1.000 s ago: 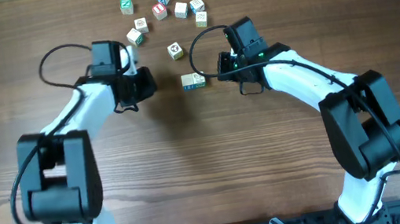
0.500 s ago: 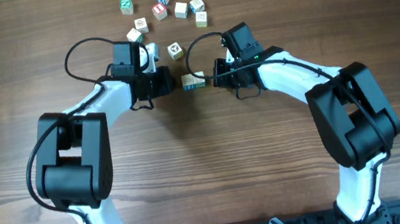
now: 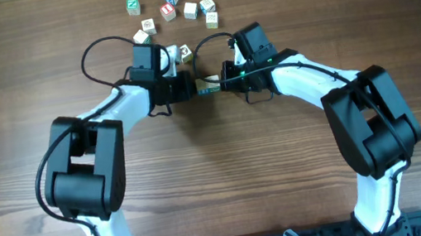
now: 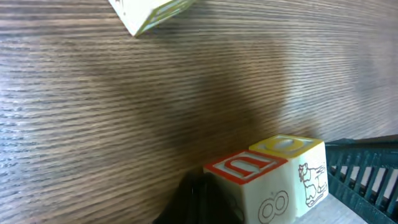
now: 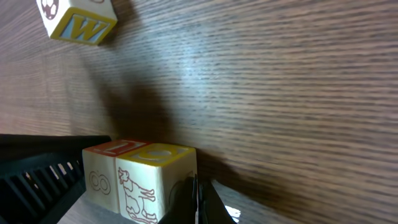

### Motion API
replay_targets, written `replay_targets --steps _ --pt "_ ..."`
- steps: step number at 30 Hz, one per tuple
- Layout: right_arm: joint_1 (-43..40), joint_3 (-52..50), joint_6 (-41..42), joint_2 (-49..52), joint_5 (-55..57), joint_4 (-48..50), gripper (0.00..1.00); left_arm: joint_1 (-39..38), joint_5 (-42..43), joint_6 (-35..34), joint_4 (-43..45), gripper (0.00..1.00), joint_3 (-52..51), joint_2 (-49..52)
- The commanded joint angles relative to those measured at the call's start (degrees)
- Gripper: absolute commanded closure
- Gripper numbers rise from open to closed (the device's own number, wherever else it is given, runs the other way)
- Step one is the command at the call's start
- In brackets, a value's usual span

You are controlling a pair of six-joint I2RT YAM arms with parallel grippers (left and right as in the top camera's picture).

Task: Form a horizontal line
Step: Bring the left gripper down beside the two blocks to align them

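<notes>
The horizontal line point(image 3: 204, 88), two letter cubes touching side to side, lies on the desk point(image 3: 227, 174) between the left gripper point(image 3: 192, 88) and the right gripper point(image 3: 221, 85), one at each end. Behind the row, just beside the left gripper, lies one loose letter cube point(image 3: 184, 52). Farther back, well apart, scattered letter cubes point(image 3: 191, 9) spread along the desk's far side.

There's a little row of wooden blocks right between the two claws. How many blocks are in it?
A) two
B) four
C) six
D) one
A: the left wrist view shows the horizontal line as just two cubes touching side to side, a red-topped cube and a yellow-topped cube. They sit between the left gripper and the right gripper.
</notes>
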Motion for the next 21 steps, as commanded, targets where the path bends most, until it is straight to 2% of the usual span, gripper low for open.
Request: replay_targets --steps 1,11,21 --pt "0.2 0.3 -0.4 1.4 -3.2 0.4 0.96 -0.8 -2.8 0.7 -0.7 0.96 -0.7 2.6" --pt "2.1 0.3 -0.2 1.4 -3.7 -0.2 0.96 -0.5 -3.4 0.7 -0.6 0.96 -0.7 2.6" --pt "2.7 0.3 -1.5 1.4 1.6 -1.0 0.96 -0.5 -3.4 0.7 -0.7 0.96 -0.7 2.6"
